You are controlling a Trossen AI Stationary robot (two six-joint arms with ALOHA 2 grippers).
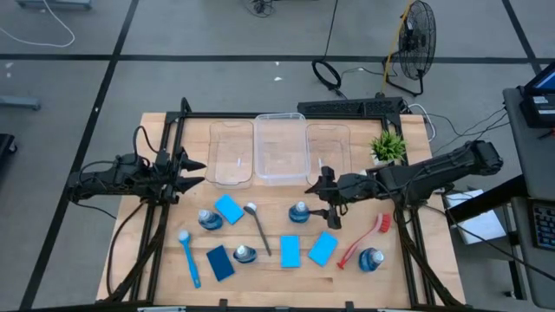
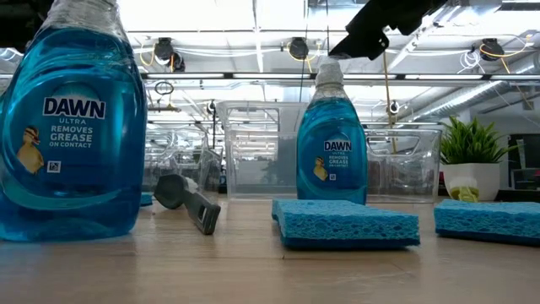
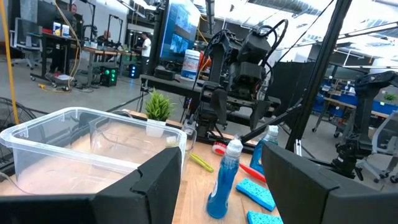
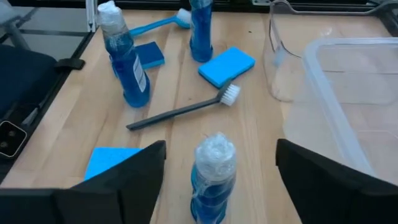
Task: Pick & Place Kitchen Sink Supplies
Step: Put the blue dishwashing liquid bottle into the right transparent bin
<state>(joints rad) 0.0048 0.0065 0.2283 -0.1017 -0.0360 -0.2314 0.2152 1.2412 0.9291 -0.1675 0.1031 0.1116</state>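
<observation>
Right gripper (image 1: 328,208), jaws apart, sits at 3 o'clock of the Dawn bottle (image 1: 299,211), lined up to straddle it. Left gripper (image 1: 192,172), jaws apart, waits at the table's 9 o'clock edge.

left tool (image 1: 198,172) open, right tool (image 1: 317,198) open

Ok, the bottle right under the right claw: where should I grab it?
Take the bottle by its neck just under the pale cap, coming straight down. It stands upright, and the open right claw hovers just above it.
</observation>
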